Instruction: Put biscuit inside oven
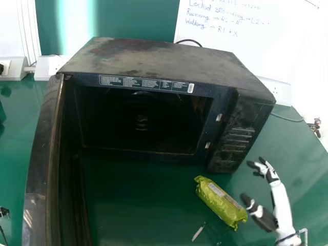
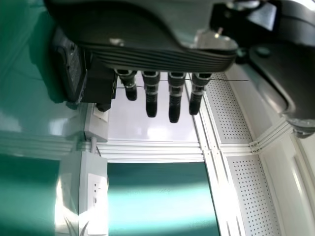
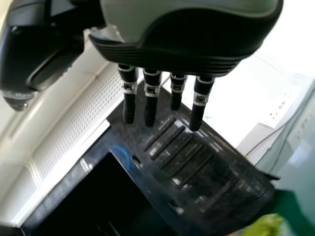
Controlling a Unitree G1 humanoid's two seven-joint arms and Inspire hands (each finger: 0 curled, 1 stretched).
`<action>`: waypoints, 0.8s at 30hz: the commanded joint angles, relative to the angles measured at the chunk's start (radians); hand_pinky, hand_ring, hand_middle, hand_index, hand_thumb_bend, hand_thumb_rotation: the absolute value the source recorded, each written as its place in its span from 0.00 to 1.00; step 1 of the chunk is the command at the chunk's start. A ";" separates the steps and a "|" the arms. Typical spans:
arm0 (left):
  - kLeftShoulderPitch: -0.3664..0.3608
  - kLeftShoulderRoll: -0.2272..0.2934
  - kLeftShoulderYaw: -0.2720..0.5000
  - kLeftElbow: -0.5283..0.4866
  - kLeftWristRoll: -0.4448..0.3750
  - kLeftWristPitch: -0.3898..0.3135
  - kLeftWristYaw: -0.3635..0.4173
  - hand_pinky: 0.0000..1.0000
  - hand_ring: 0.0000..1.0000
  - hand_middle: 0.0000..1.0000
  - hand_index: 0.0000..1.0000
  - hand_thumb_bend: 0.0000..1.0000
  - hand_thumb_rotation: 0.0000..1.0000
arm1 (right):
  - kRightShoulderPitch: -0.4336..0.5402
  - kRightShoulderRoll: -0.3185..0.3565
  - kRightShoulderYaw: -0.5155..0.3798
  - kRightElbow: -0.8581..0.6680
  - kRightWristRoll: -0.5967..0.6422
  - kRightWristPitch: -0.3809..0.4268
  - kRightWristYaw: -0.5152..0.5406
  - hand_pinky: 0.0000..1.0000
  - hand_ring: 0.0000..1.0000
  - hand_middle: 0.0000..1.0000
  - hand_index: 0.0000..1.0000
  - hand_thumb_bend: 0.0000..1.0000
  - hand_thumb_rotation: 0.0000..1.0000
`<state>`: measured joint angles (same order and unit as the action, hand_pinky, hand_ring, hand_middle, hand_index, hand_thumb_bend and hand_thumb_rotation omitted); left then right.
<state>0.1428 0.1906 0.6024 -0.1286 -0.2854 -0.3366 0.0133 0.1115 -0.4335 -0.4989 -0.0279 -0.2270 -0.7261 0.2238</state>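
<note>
Out on the green table (image 1: 302,159), in front of the oven (image 1: 164,61) and towards the right end of its front, I have the biscuit pack (image 1: 220,201), 1 yellow-green wrapped roll lying at a slant. It is outside the oven, its far end near the foot of the button panel (image 1: 237,136) and its near end pointing towards my right side. The oven door (image 1: 38,154) stands wide open on the left, swung out towards my head camera, and I can see into the dark cavity (image 1: 141,120); on the frame beside it are 2 small latch slots. My right hand (image 1: 281,200) is just beside the pack on its right, open wide, with a gap between thumb and fingers and nothing in its grasp. Its wrist camera gives me the straight fingers over the button panel, and a corner of the wrapper. My left hand (image 2: 147,56) shows in its own wrist view, fingers extended and holding nothing, with a white socket box (image 2: 93,191) beyond it. Near the pack lies a small pale sliver (image 1: 198,232), perhaps a scrap of wrapping, though I can't make it out well. Behind the oven stands a whiteboard (image 1: 271,51) with handwriting.
</note>
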 commanded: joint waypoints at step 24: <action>0.023 -0.021 -0.016 -0.052 0.021 0.017 0.022 0.99 0.94 0.92 0.96 0.93 1.00 | 0.130 -0.125 0.017 -0.244 -0.463 0.098 -0.221 0.63 0.75 0.78 0.78 1.00 0.56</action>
<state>0.1509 0.1726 0.5906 -0.1652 -0.2745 -0.3250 0.0277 0.2239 -0.5401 -0.4866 -0.2520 -0.6843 -0.6401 -0.0063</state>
